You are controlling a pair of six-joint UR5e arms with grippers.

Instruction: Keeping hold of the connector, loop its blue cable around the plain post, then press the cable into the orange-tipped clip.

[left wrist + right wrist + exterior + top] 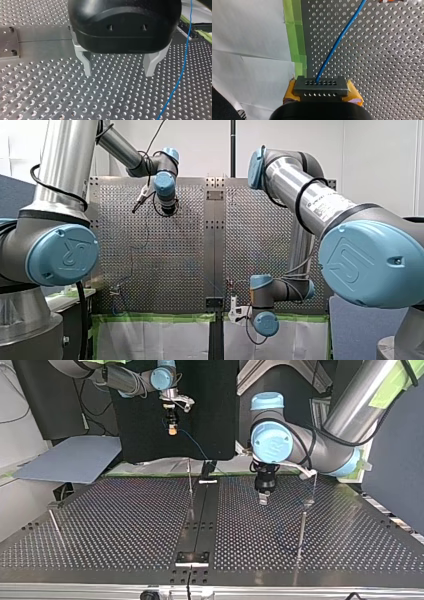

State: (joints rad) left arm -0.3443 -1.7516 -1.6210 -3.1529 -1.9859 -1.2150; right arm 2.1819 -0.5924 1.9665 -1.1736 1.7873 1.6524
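Right pincer point(323, 93) — mine, yellow pads point(355, 96) clamped on the black connector point(320, 86), which has two rows of holes; raised by the bench's point(387, 62) taped edge. Blue cable point(337, 42) — thin, long axis slanting ahead and to the right from the connector, out over the bench. Left pincer point(118, 73): spread, empty, cable passing beside it. I judge the looping falls to my right arm.

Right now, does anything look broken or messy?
Nothing stands out. The connector sits straight in my right jaws, its blue cable runs out without kinks, and my left jaws hang open above the table.
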